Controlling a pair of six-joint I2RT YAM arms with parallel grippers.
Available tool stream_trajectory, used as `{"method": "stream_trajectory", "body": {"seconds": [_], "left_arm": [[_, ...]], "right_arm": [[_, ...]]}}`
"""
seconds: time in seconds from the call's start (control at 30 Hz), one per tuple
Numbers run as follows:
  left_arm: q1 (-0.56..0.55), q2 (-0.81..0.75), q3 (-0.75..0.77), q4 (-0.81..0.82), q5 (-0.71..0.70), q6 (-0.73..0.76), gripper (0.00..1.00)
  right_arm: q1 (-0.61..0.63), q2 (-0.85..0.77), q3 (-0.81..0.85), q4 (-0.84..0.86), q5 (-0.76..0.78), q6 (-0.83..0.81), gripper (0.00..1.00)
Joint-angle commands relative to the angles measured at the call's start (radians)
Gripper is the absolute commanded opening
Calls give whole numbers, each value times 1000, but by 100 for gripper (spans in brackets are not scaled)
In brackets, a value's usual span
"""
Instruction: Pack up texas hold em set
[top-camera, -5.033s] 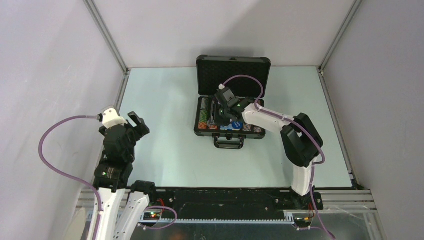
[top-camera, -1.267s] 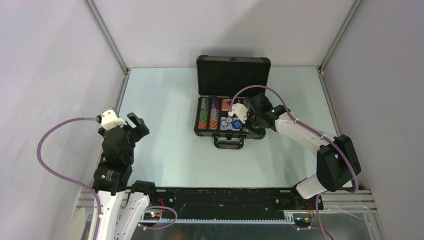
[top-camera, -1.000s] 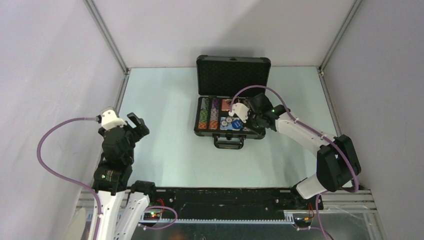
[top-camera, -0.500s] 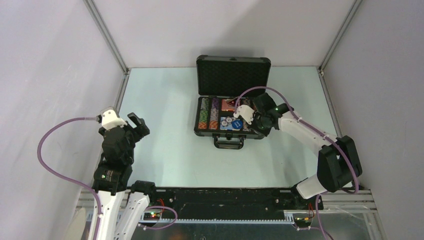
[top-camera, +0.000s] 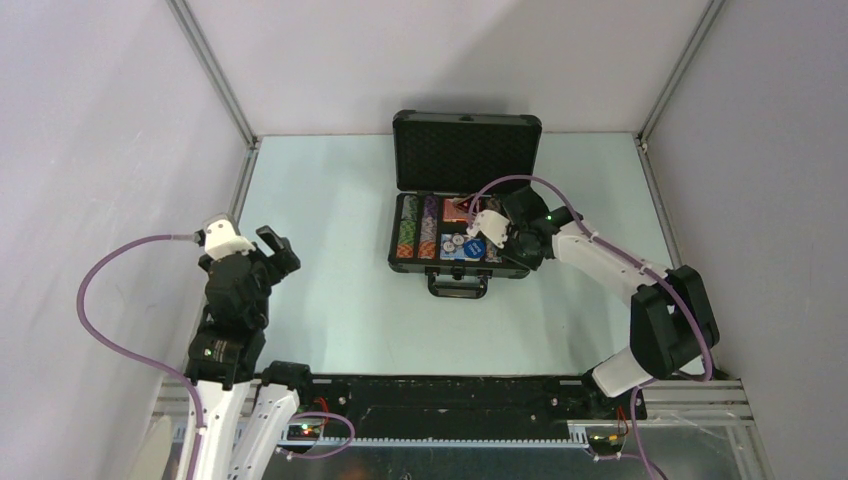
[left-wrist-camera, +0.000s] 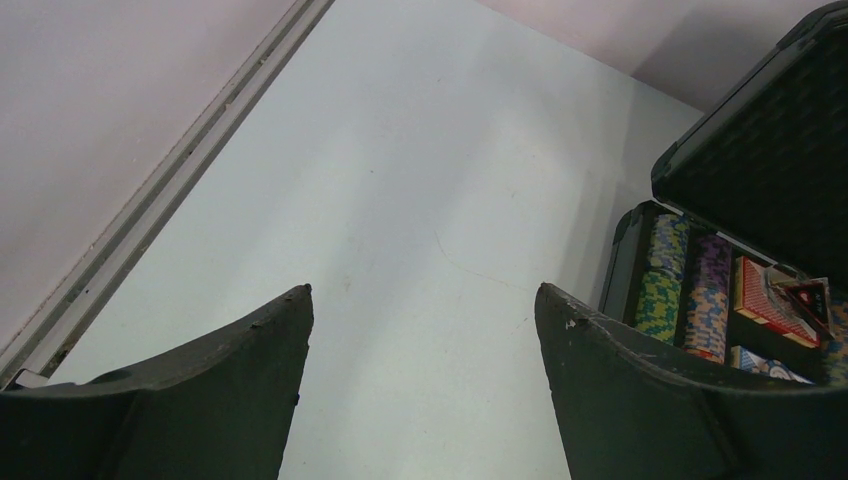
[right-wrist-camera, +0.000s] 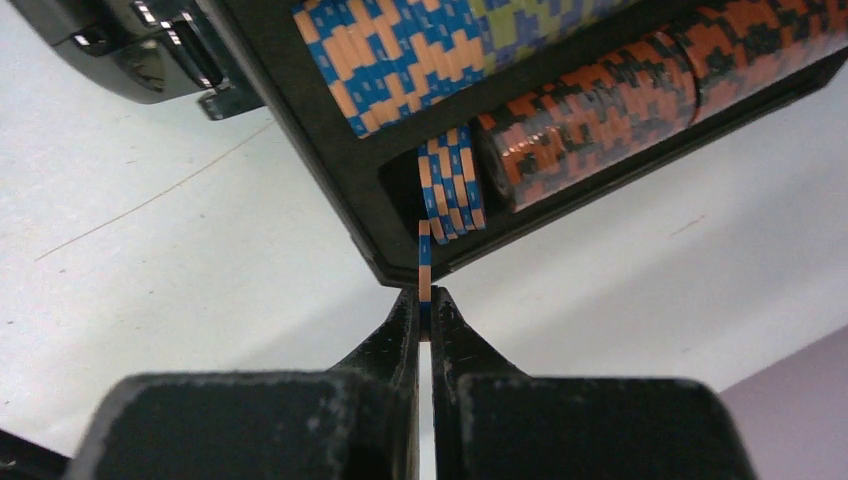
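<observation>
Well, in the top view I saw the black case (top-camera: 459, 270) lying open at the far middle of the table (top-camera: 330, 300), with its lid standing up. My right gripper (top-camera: 510, 240) was over the right end of the tray. From up there I could not see what it held. My left gripper (top-camera: 277, 247) hung near the left side, well apart from the case.

In the left wrist view the left gripper (left-wrist-camera: 422, 295) had its jaws wide apart with nothing between them, only bare table below. Off to the right I could see the chip rows (left-wrist-camera: 663, 275), the red card deck (left-wrist-camera: 762, 300) and the dark marker (left-wrist-camera: 805, 298), all sitting in the case.

In the right wrist view the right gripper (right-wrist-camera: 424, 300) was pinched tight on one blue and orange chip (right-wrist-camera: 425, 262). The chip stood on its edge, and only a small bit of its rim was in the jaws. It was right at the case wall (right-wrist-camera: 330, 190), just beside a short stack (right-wrist-camera: 455, 185) of the same chips. That stack sat next to the orange and black row (right-wrist-camera: 590, 110).

I judged the job was to tuck this chip in beside that stack. To do it well, I thought I should keep the chip straight up and lined up with the stack. I should lift it over the wall, go slowly, and let go only once it leaned on the others. With such a small grip, I thought a bump on the wall could twist it loose.
</observation>
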Motion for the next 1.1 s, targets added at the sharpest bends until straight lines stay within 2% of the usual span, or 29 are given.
{"method": "stream_trajectory", "body": {"seconds": [0.0,0.5,0.7,0.97,1.07], "left_arm": [[5,-3,-9,25,1,17,87],[5,-5,-8,24,1,17,87],[4,-4,-8,24,2,17,87],[5,-1,-8,24,2,17,87],[5,0,-9,24,1,17,87]], "right_arm": [[13,9,37,65,94,-35,0],[33,54,37,130,72,-67,0],[39,71,38,152,108,-81,1],[41,79,39,154,125,-83,16],[43,72,39,159,125,-81,30]]}}
